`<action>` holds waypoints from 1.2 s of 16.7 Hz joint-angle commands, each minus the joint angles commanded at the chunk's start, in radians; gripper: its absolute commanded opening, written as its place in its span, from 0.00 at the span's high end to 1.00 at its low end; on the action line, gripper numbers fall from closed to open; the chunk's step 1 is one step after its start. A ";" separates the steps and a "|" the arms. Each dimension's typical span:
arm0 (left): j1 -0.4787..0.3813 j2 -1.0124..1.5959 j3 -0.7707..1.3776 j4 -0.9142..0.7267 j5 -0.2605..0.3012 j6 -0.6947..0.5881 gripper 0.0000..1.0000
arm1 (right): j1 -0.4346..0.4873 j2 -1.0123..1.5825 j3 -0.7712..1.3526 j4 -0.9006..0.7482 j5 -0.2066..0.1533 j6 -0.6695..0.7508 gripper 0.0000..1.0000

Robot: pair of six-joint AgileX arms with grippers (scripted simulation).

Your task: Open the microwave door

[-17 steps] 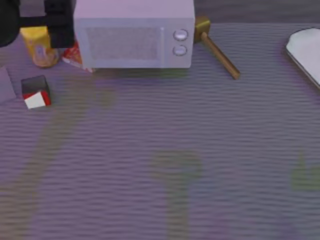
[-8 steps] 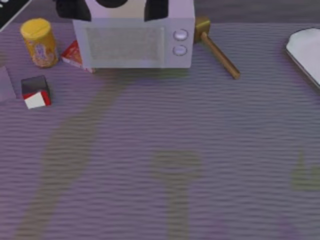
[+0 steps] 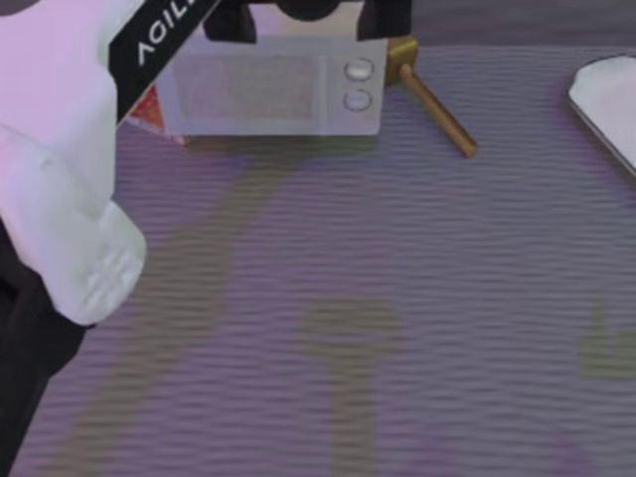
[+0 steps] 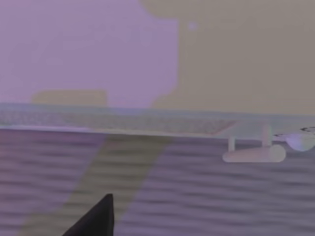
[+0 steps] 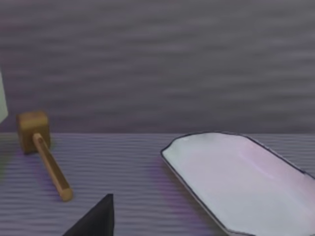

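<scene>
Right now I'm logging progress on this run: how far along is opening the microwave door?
Nothing looks done yet: the microwave door sits flush against the microwave front, closed. In hand: the left arm stretches across the top view's left side toward the microwave's top, its gripper partly cut off at the frame edge. Left: taking hold of the door and swinging it open. The right arm is out of the top view, its camera facing the wooden mallet and white tray.

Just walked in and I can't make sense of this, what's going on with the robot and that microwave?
The left arm reaches across the table's left side toward the microwave at the back, its black gripper parts showing above the oven's top. The microwave door looks shut. The right arm is out of the top view. A wooden mallet lies beside the microwave, and a white tray sits at the right edge.
</scene>
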 joint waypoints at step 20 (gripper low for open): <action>0.042 0.078 -0.149 0.245 0.019 0.039 0.00 | 0.000 0.000 0.000 0.000 0.000 0.000 0.00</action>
